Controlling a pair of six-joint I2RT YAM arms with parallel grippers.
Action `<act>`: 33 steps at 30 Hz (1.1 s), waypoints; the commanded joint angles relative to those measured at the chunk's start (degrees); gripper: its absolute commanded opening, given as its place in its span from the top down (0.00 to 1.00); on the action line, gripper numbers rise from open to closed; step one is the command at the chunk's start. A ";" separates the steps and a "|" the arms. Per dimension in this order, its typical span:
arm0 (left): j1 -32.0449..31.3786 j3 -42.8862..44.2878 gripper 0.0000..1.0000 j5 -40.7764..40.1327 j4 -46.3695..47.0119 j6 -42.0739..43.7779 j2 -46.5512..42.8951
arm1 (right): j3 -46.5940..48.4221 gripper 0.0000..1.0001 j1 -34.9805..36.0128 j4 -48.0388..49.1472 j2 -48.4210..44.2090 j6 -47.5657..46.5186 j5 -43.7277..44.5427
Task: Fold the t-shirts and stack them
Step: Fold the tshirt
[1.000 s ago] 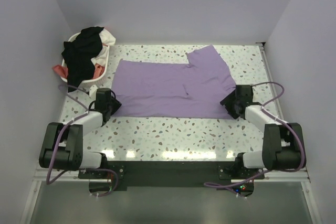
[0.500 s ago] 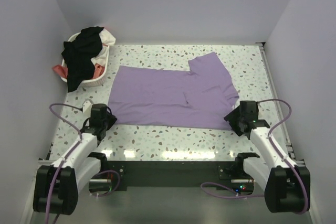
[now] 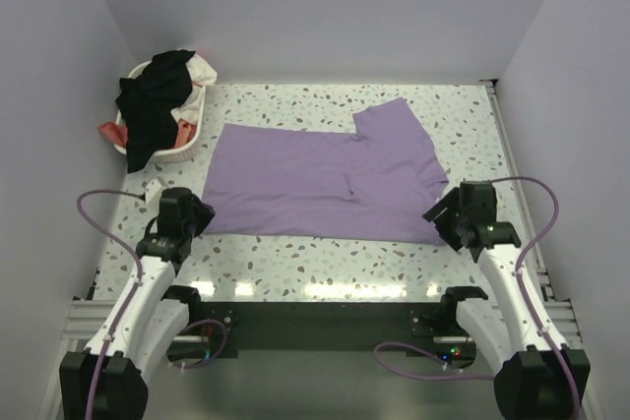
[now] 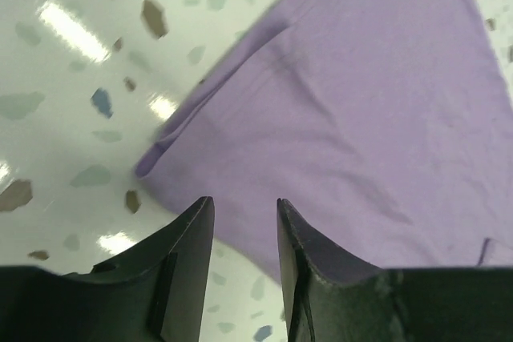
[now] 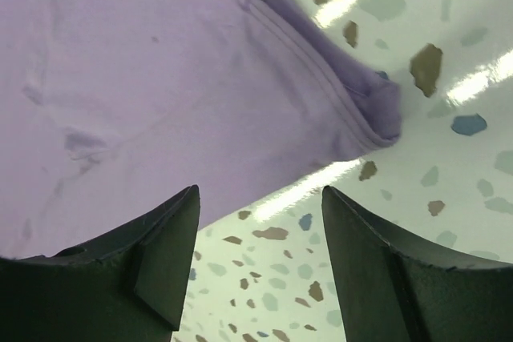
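Observation:
A lavender t-shirt lies spread flat across the speckled table, one sleeve pointing to the back right. My left gripper hovers just off the shirt's near left corner, jaws open with nothing between them. My right gripper hangs over the near right corner, also open and empty. Other t-shirts, black, white and coral, are heaped in the basket at the back left.
The white laundry basket stands at the table's back left corner, cloth spilling over its rim. White walls close in on the left, back and right. A strip of bare speckled table runs between the shirt's near hem and the arm bases.
Both grippers have risen a little, still by the shirt's near corners. The shirt's near edge has been pulled slightly nearer and flatter than one second ago.

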 commanded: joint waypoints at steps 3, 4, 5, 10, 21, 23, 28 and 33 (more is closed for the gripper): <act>-0.17 18.41 0.57 0.23 7.50 5.55 15.29 | 13.68 0.34 -0.16 7.94 10.49 -8.96 -8.31; -0.17 21.07 0.57 0.05 8.37 6.34 18.37 | 17.36 0.34 -0.16 8.48 14.86 -10.71 -9.38; -0.17 23.53 0.57 -0.30 8.99 8.27 24.49 | 19.05 0.34 -0.16 9.01 17.17 -11.51 -10.52; -0.17 37.59 0.59 -0.39 14.44 13.82 39.12 | 28.00 0.34 -0.07 17.71 26.14 -13.10 -14.40; -0.17 65.27 0.62 -2.67 12.43 21.03 69.88 | 40.94 0.34 -0.07 27.37 47.92 -15.65 -14.05; -0.25 68.36 0.62 -3.03 11.20 21.64 74.62 | 42.35 0.34 -0.07 29.31 50.40 -16.09 -14.40; -0.17 75.84 0.63 -4.79 9.44 21.47 83.07 | 49.10 0.35 0.02 31.87 61.02 -17.49 -16.15; -0.17 81.37 0.62 -5.75 8.12 22.17 88.00 | 53.86 0.36 -0.07 33.27 67.02 -18.38 -17.13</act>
